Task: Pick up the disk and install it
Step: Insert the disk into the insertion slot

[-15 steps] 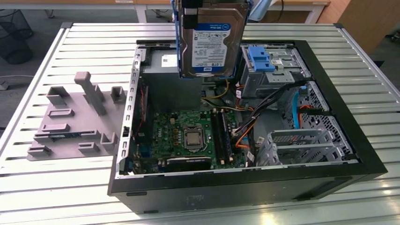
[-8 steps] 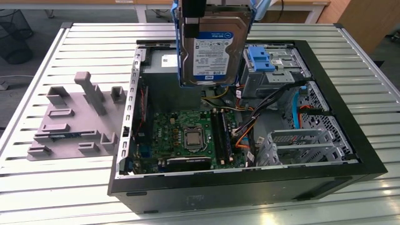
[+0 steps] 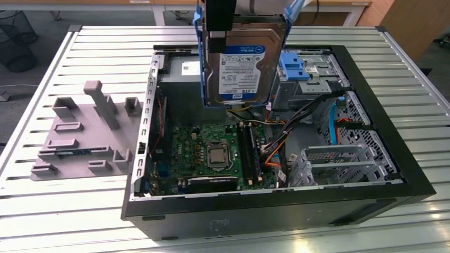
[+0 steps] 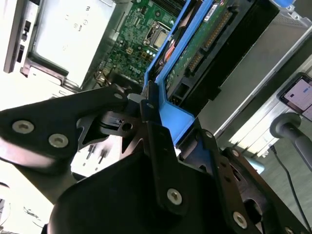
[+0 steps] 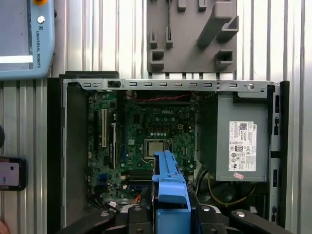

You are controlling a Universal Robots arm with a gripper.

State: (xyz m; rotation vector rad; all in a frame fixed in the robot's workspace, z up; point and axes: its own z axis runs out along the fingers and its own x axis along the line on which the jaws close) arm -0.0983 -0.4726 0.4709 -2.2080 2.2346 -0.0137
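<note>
Your black metal gripper (image 4: 163, 111) is clamped on the blue plastic bracket (image 4: 176, 118) framing the flat silver disk (image 3: 243, 68), held upright above the open black computer case (image 3: 281, 213). Expect a rigid, fairly heavy, shock-sensitive part; grip the bracket only.

Matte black gripper (image 4: 170, 117), silver screws (image 4: 174, 196)

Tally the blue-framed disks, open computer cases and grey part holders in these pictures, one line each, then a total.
disk: 1, gripped upright in the claw above the case
open computer case: 1, lying on the slatted table
grey part holder: 1, beside the case on the exterior view's left
Total: 3
</note>
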